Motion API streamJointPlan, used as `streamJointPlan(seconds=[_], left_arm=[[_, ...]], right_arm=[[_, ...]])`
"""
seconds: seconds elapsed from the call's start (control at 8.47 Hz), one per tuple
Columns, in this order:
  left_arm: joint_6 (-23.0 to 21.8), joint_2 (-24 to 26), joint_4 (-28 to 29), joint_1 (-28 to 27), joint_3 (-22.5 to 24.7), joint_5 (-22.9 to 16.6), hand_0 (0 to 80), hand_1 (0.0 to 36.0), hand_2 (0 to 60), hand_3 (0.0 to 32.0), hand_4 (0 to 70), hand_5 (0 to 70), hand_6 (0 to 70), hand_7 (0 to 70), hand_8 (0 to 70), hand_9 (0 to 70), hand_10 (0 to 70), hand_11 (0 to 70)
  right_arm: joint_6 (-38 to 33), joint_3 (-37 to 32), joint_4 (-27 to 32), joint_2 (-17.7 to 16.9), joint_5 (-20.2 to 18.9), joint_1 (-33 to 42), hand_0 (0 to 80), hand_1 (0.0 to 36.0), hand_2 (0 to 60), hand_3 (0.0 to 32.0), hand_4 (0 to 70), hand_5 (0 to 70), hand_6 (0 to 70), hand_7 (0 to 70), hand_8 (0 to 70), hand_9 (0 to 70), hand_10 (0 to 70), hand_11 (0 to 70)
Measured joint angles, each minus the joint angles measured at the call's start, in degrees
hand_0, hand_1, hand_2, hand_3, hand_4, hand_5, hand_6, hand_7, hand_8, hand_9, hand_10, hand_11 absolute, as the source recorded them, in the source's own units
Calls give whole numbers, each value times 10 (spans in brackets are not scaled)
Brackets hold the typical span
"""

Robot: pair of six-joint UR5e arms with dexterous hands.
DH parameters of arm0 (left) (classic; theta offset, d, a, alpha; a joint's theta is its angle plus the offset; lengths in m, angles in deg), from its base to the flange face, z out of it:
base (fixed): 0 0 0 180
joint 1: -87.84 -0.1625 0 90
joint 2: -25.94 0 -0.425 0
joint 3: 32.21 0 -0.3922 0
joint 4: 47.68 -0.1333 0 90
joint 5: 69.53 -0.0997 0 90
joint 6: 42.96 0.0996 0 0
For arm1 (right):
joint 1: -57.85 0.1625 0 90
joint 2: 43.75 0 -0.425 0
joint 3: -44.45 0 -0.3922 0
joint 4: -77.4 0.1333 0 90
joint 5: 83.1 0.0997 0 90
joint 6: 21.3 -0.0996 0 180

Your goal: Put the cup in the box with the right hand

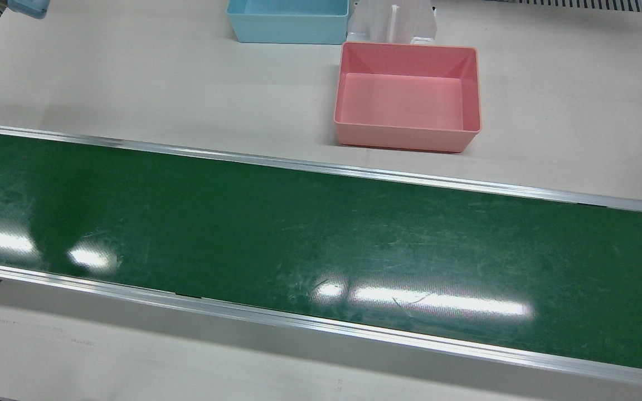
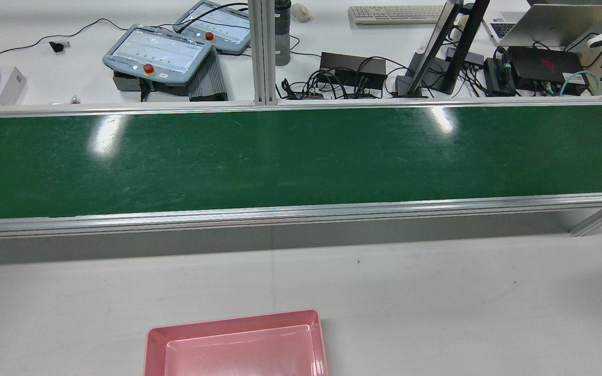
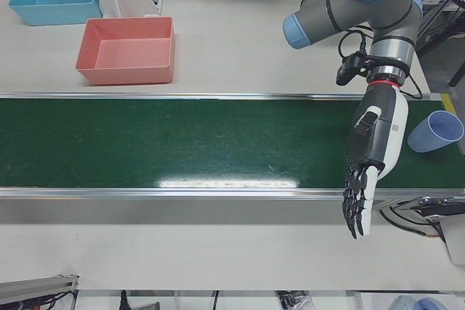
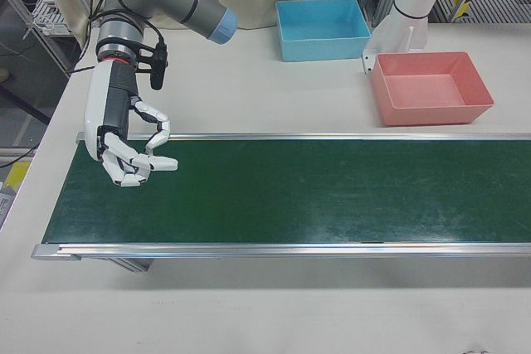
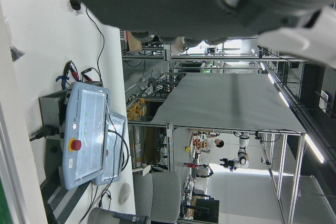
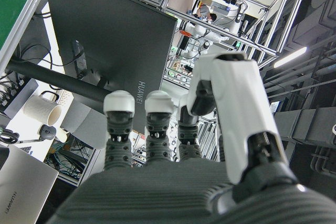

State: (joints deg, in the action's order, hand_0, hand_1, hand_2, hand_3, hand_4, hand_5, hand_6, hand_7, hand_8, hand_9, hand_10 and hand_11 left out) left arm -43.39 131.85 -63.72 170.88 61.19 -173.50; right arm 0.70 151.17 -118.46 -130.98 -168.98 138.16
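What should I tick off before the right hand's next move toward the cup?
1. Right hand free: ok, it holds nothing and its fingers are loosely curled above the belt's end.
2. Cup found: ok, the blue cup sits on the opposite end of the green conveyor belt, upright.
3. Cup near the right hand: not ok, it stands beside the left hand.
4. Left hand out of the way: not ok, it hangs open right next to the cup.
5. Pink box ready: ok, empty.
6. Belt running: cannot tell.
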Motion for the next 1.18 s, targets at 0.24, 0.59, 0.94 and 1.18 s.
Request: streamJointPlan(seconds=[0.24,0.59,0.94,1.18], left_arm=[[0,0,0,0,0,0,0,0,0,0,0,0,0,0,0,0,0,0],[0,0,0,0,0,0,0,0,0,0,0,0,0,0,0,0,0,0],[0,0,0,0,0,0,0,0,0,0,0,0,0,0,0,0,0,0],[0,0,0,0,1,0,0,0,0,0,0,0,0,0,0,0,0,0]], right_arm=[[0,0,-1,2,0,-2,740,360,600,0,257,221,313,700,547,700,487,700],[-1,2,-1,4,0,-3,734,360,600,0,217,216,296,700,524,700,457,677],[-6,5,-1,4,0,-5,759,360,600,0,179,209,275,700,496,700,424,628],[-8,6,-1,5,0,-7,775,360,503,0,145,178,201,591,376,570,310,477]])
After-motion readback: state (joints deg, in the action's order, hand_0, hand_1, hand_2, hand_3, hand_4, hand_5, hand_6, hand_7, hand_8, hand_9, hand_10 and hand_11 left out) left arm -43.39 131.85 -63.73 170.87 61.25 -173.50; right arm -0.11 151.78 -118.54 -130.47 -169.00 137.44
